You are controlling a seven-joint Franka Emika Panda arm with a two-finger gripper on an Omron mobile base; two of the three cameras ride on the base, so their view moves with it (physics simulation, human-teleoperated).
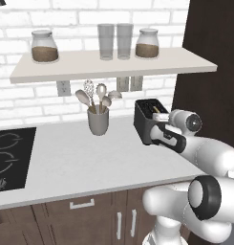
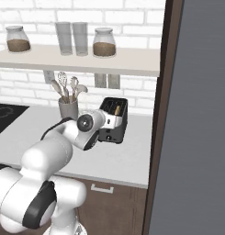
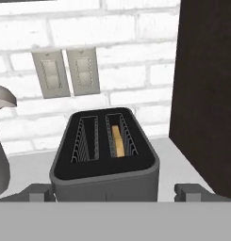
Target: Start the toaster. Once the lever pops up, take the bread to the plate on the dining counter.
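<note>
White arm stretched forward, claw (image 3: 115,194) level, jaws spread wide, nothing between.

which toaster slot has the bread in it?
In the hand view, the right-hand slot of the toaster: the tan bread stands on edge in it. The left-hand slot beside it shows just bare wire guides.

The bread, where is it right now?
The bread sits in the right-hand slot of the toaster, on the counter right of the utensil cup.

The arm hides the toaster's (image 1: 146,115) near face; the bread (image 3: 118,141) sits mostly sunk inside its right slot.
</note>
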